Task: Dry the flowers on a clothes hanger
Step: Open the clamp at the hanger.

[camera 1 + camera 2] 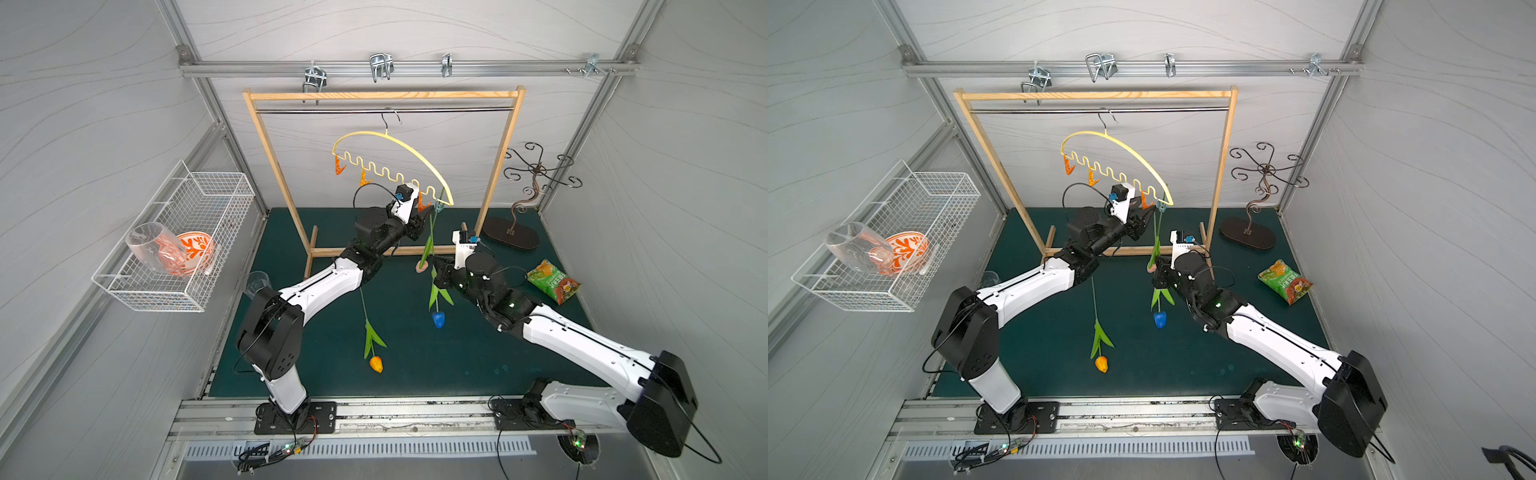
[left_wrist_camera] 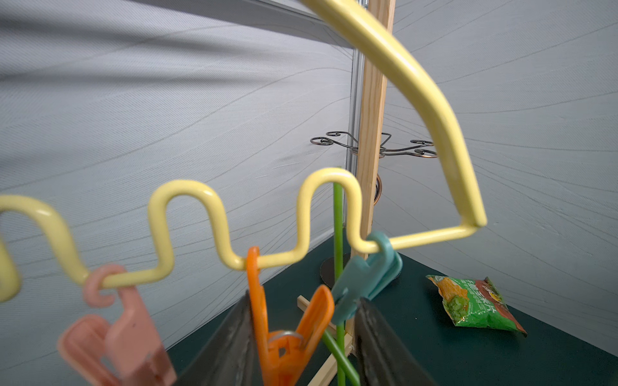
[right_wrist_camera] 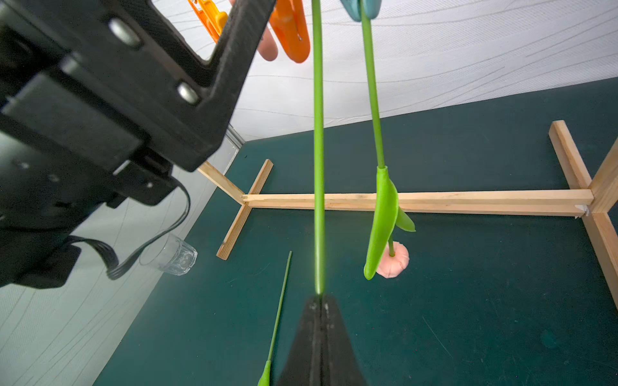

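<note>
The right gripper is clamped tight on the thin green stem of the blue tulip. The head hangs below it, and the stem runs up to just beside the orange pin; whether the pin has hold of it I cannot tell. The left gripper has its dark fingers spread on either side of that pin, one right beside it, the other apart. The pin hangs from the wavy bar of the hanger, a glossy pale yellow tube hooked on the metal rod of the wooden rack. Next along the bar, the teal pin grips the pink tulip, which hangs head down with a smooth leaf. The orange tulip lies flat on the dark green mat. The crinkled green snack bag carries print too blurred to read.
</note>
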